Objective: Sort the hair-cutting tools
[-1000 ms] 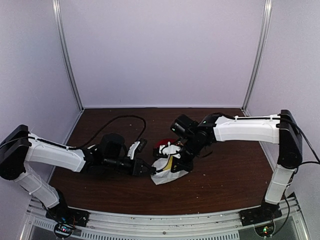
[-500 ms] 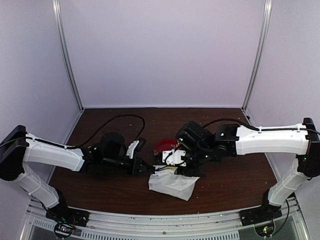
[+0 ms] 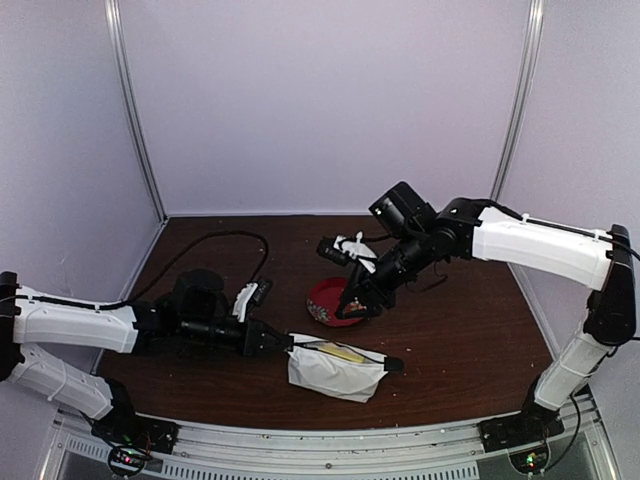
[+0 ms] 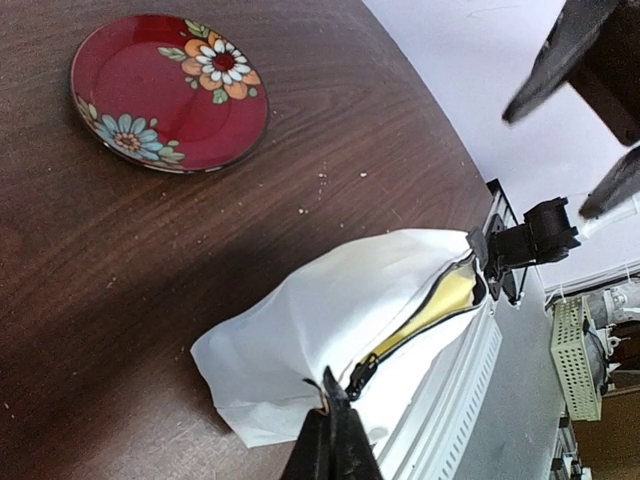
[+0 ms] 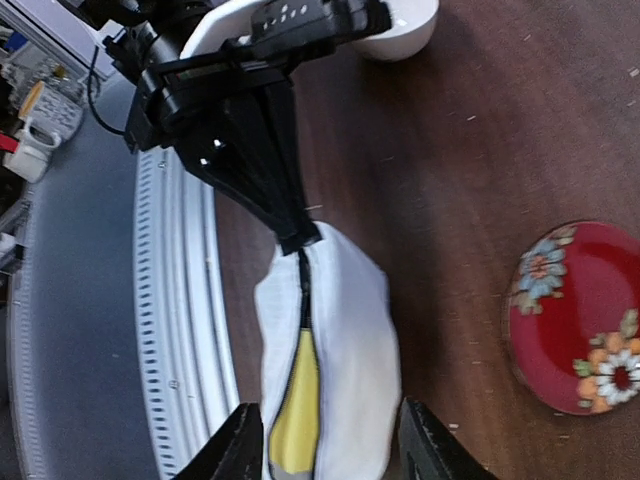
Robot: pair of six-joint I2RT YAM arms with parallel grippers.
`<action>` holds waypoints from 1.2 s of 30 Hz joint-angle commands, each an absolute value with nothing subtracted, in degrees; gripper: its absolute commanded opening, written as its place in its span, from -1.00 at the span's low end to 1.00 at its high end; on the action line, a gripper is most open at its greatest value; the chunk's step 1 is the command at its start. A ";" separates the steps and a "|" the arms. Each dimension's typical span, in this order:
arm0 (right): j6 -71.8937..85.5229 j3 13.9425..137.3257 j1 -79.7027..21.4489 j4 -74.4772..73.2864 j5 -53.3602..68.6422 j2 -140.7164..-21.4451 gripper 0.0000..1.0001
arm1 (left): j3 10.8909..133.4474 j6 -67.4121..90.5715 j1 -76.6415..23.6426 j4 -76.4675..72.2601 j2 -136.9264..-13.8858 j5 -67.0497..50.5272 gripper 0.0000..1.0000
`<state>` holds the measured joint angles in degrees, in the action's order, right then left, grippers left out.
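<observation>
Left arm stretched low, left gripper (image 3: 284, 343) pinching the white pouch (image 3: 335, 370) — right gripper (image 3: 352, 293) hangs above, jaws apart

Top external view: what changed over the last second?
The right tool opened, let go of the white pouch and lifted up and back, toward the red plate. The pouch, bunched up before, now lies stretched out flat. The left arm drew back slightly. Unchanged: the left tool stays shut on the pouch's zipper end, and the plate is where it was.
</observation>
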<state>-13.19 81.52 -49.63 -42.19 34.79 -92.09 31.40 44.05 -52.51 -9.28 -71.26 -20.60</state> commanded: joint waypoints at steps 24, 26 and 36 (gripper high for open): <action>2.70 87.16 -52.22 -42.20 52.37 -109.77 -0.08 | 30.78 48.69 -52.73 -28.06 -74.62 -30.52 -1.00; 2.87 87.10 -52.00 -41.78 52.59 -109.98 -0.17 | 30.69 48.74 -52.73 -27.99 -74.46 -30.03 -1.00; 1.88 87.10 -51.88 -41.82 53.48 -109.84 -0.70 | 30.64 48.79 -52.73 -27.70 -74.94 -29.40 -1.00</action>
<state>2.42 86.11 -52.21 -42.44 52.80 -109.58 29.45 48.66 -52.51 -22.65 -74.63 -28.75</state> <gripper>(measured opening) 0.169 0.023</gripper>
